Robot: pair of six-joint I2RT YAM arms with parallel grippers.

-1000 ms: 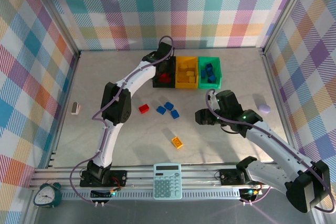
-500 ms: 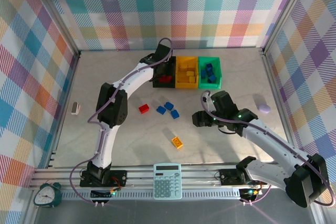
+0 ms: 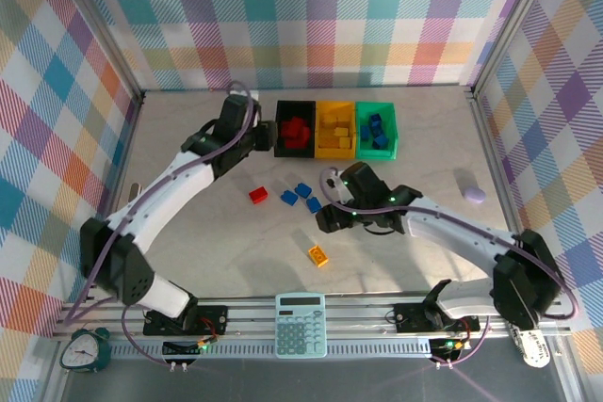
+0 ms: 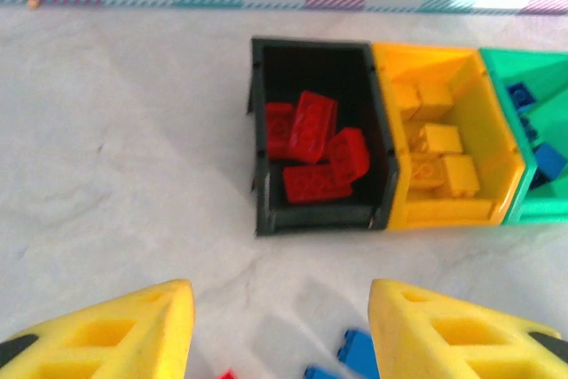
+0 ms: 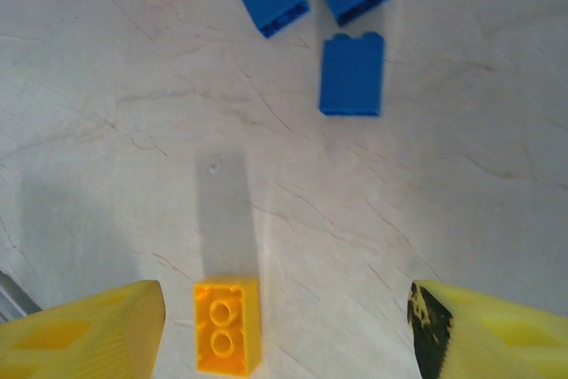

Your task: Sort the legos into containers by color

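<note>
Both are spread open and empty rn. Left gripper (image 4: 280, 330) hangs just left of the black bin (image 4: 315, 217) at the table's (image 3: 188, 233) far edge. Right gripper (image 5: 284, 335) sits near a loose yellow lego (image 5: 227, 324) mid-table, three blue legos (image 5: 352, 75) beyond it.

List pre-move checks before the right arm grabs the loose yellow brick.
1. Right gripper open and empty: ok.
2. Small yellow studded plastic brick centred between its fingers: not ok, it sits close to one finger.
3. Brick apart from the three blue plastic bricks: ok.
4. Yellow open-topped plastic bin has room: ok, likely.
5. Left gripper open, clear of the yellow bin: ok.
6. Right gripper's height above the table: not ok, still too high to grab.
</note>
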